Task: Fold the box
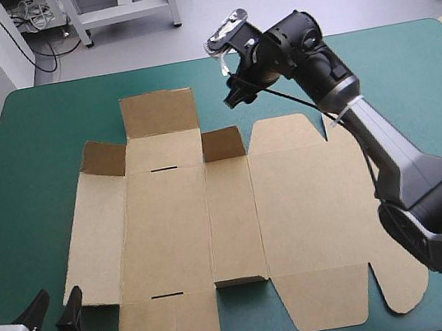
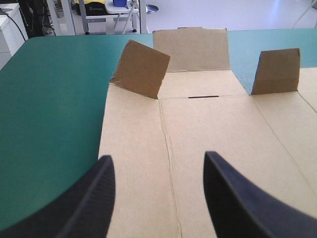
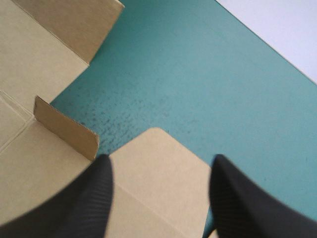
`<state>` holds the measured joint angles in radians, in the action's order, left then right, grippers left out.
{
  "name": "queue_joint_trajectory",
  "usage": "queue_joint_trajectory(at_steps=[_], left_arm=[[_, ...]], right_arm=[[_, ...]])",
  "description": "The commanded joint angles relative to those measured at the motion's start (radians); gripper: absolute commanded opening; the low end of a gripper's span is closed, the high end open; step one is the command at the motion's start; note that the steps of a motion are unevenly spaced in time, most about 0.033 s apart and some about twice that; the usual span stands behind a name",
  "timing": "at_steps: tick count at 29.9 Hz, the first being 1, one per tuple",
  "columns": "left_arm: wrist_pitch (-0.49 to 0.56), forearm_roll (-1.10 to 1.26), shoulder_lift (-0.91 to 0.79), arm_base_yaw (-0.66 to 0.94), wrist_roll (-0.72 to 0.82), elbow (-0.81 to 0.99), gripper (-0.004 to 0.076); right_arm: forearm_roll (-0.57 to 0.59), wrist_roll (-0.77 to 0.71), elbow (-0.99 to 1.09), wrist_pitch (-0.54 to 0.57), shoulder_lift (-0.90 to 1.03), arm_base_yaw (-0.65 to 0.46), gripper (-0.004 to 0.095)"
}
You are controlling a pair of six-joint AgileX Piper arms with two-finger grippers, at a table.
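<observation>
- The box (image 1: 214, 233) lies flat mid-bench (image 1: 46, 108), long axis running from my left to my right; two small flaps (image 2: 141, 69) stand up along its far edge
- My right fingers (image 3: 101, 183) stand wide apart, holding nothing, over that far edge; the rounded lid flap (image 3: 158, 168) lies just under and between them, so I judge this arm the nearer to it
- My left fingers (image 2: 99, 188) are wide and empty too, at the near left corner, pointing across the sheet
</observation>
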<state>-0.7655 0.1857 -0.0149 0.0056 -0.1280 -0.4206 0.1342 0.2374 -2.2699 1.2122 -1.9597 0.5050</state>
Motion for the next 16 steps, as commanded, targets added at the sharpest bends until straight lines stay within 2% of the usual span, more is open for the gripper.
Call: queue_joint_trajectory(at_steps=[1,2,10,16], left_arm=[[0.084,0.020,-0.012,0.002,0.000,-0.023,0.0406],[0.084,0.020,-0.012,0.002,0.000,-0.023,0.0406],[0.104,-0.010,-0.011,0.002,0.000,-0.022,0.0403],[0.131,-0.024,0.112,0.002,0.003,-0.120,0.0403]], right_arm=[[0.018,-0.077,0.108,-0.043,0.146,-0.052,0.0034],[0.018,-0.111,0.150,-0.043,0.170,-0.073,-0.0011],[0.018,-0.201,0.476,-0.065,0.388,-0.154,-0.0001],[0.017,-0.237,0.830,-0.211,0.628,-0.167,-0.0001]])
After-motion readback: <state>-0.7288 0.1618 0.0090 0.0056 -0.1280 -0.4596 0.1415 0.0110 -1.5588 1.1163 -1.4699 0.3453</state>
